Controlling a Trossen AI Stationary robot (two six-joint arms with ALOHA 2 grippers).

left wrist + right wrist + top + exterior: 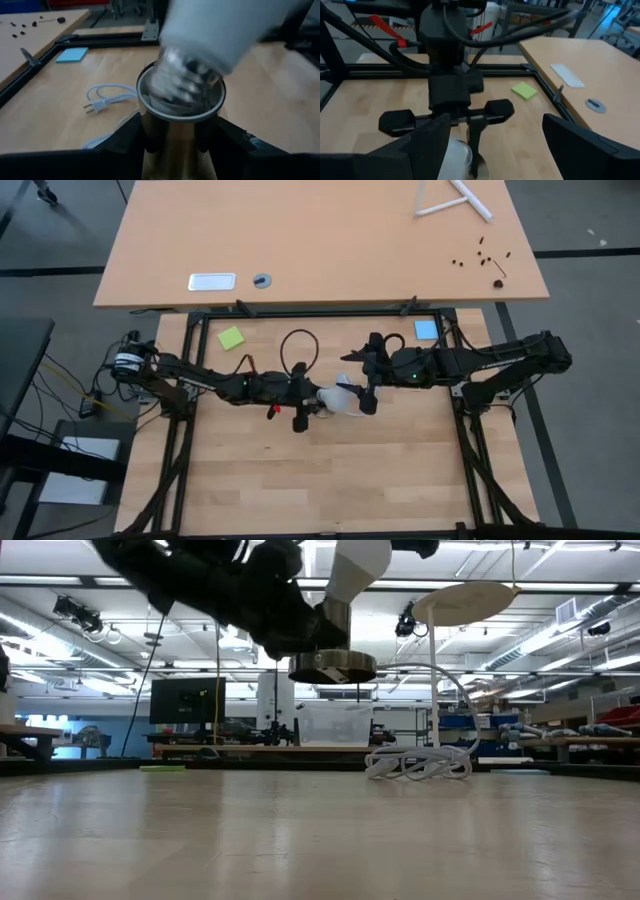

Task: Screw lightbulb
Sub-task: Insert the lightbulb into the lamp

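Up off the table, mid-air over the middle of the wooden top, my left gripper [180,145] is clamped around the socket [181,107], a round metal cup that faces up out of my fingers. The lightbulb [220,30] has its metal screw end sitting down inside the rim of that cup, with the white frosted body tilting out of it. From the low camera the socket [332,667] hangs well above the table with the lightbulb [357,570] poking up and leaning a bit.

My right gripper [362,402] is at the fat end of the lightbulb [343,400], fingers spread wide, with the bulb below and beside one of them. Can't tell for sure whether they actually touch the glass.

Further out, the socket's white cord [107,97] lies loose on the table with its plug, bunched in a pile in the low view [418,764]. A green sticky note [231,338] and a blue sticky note [426,330] sit near the far edge of my table. Beyond the frame there's a second table [320,240] with a white plate-like tag [211,281] on it. No readable writing or brand anywhere I can make out.
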